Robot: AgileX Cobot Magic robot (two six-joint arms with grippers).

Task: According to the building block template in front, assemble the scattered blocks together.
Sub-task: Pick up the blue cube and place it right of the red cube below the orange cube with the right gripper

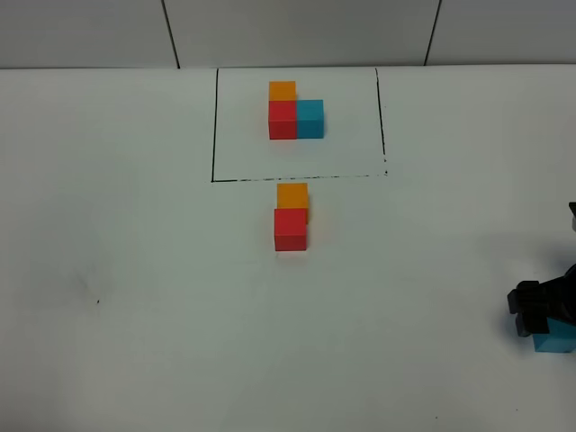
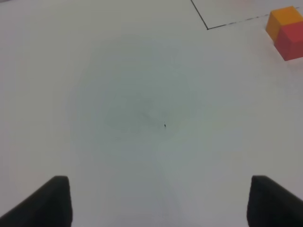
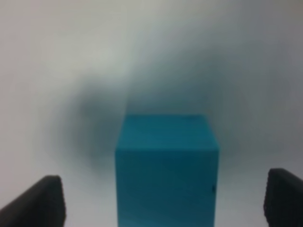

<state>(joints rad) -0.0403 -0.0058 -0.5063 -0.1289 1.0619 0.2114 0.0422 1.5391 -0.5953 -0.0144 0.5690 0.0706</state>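
The building block template point(image 1: 295, 115), an L of orange, red and blue cubes, sits inside the black drawn rectangle point(image 1: 214, 135) at the back. The loose orange cube point(image 1: 292, 194) touches the far side of the loose red cube point(image 1: 290, 229), just in front of the rectangle. Both also show in the left wrist view, orange point(image 2: 283, 20) and red point(image 2: 291, 40). The light blue cube point(image 1: 554, 341) lies at the right edge. My right gripper point(image 1: 543, 315) is over it, open, with the cube point(image 3: 165, 156) between its fingers point(image 3: 42, 201). My left gripper point(image 2: 158, 201) is open and empty over bare table.
The white table point(image 1: 135, 297) has a small dark speck point(image 1: 98, 301) at the left, also seen in the left wrist view point(image 2: 164, 126). A panelled wall point(image 1: 297, 31) rises behind the table's far edge.
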